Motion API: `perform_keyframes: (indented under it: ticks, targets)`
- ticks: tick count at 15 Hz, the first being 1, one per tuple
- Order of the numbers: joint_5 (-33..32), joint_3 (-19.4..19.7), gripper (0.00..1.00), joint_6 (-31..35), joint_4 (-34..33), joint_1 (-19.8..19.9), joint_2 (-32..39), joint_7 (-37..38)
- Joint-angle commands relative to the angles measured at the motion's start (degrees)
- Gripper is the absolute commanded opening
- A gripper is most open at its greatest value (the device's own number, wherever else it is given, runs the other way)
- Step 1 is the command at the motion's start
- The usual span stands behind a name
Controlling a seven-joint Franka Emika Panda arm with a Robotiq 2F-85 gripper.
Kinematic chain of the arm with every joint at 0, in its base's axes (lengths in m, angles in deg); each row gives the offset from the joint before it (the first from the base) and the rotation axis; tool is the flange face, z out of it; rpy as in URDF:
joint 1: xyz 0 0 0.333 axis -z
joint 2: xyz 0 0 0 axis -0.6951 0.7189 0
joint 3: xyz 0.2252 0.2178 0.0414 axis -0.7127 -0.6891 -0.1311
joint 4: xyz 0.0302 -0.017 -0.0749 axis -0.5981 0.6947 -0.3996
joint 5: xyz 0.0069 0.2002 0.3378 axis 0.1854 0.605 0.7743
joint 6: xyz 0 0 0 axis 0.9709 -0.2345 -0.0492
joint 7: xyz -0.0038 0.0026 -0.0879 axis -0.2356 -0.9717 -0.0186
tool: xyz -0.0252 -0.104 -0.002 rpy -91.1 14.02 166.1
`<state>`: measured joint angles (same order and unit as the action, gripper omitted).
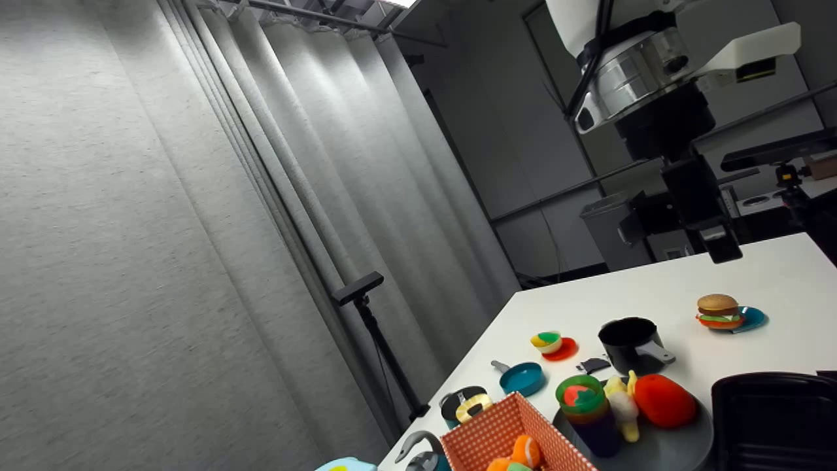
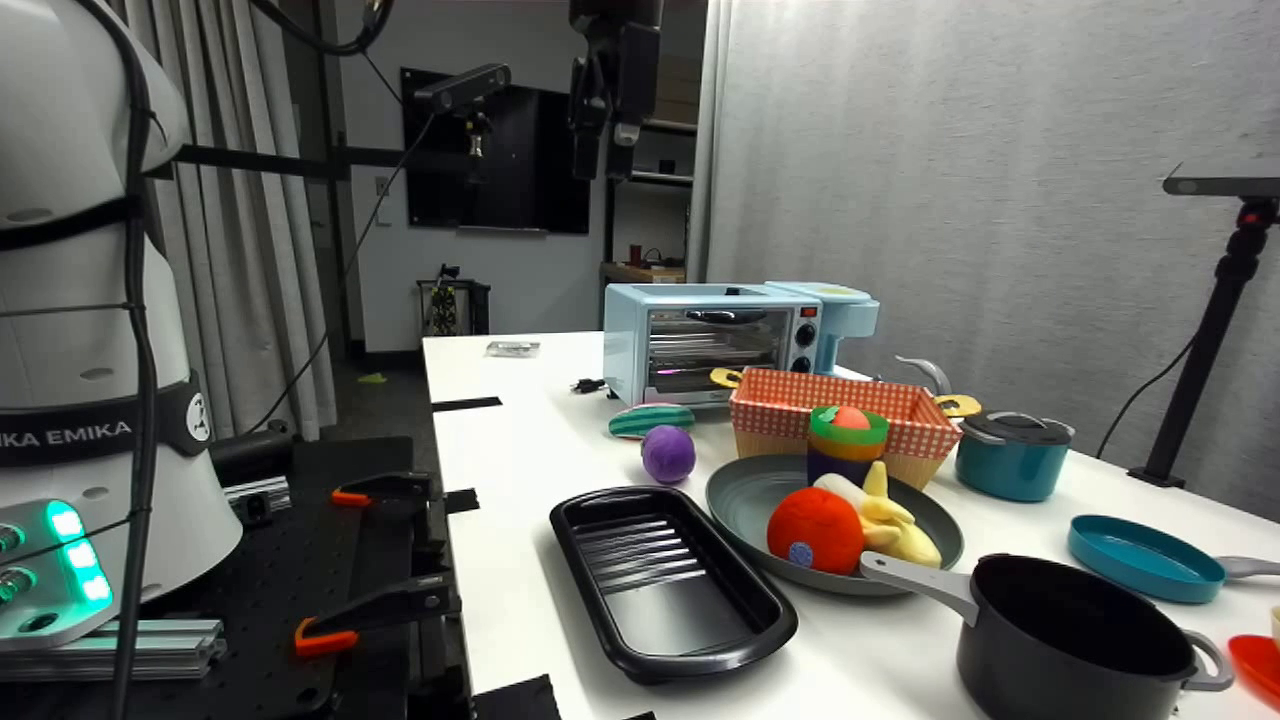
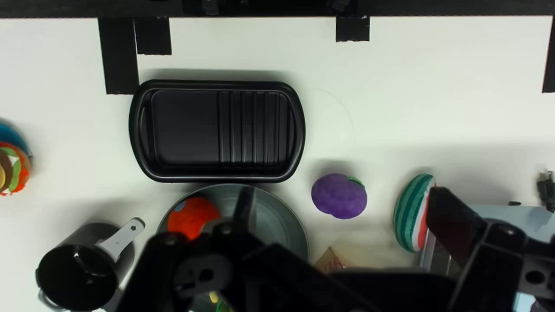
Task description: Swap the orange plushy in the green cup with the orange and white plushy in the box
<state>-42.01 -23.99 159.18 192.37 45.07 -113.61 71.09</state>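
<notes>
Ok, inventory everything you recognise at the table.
Plate: 1, grey, on table
Box: 1, red-white, by plate
Orange and white plushy: at least 1, orange-white, in box
Green cup: 1, green, atop other cups on plate
Orange plushy: 1, coral, in green cup
Red toy: 1, red, on plate
Banana: 1, yellow, on plate
Tray: 1, black, by plate
Pot: 1, black, by plate
Pan: 1, teal, near pot
Lidded pot: 1, teal, by box
Oven: 1, blue, near box
Purple toy: 1, purple, near tray
Watermelon: 1, green-red, by oven
Burger: 1, multicoloured, near pot
Saucer: 1, red, near pan
Arm: 1, white, beside table
Hand: 1, black, open, overhead
</notes>
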Motion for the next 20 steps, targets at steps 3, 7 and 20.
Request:
perform_keyframes:
  ticks: [3, 7, 20]
  targets:
    - [-1.1, 0.9, 1.0, 5.4, 0.7, 0.5, 4.1, 0.4]
    - [-1.7, 1.1, 1.0, 14.2, 1.8, 2.1, 8.7, 2.9]
    - [-6.7, 0.5, 1.0, 32.2, -2.8, 4.3, 21.9, 14.1]
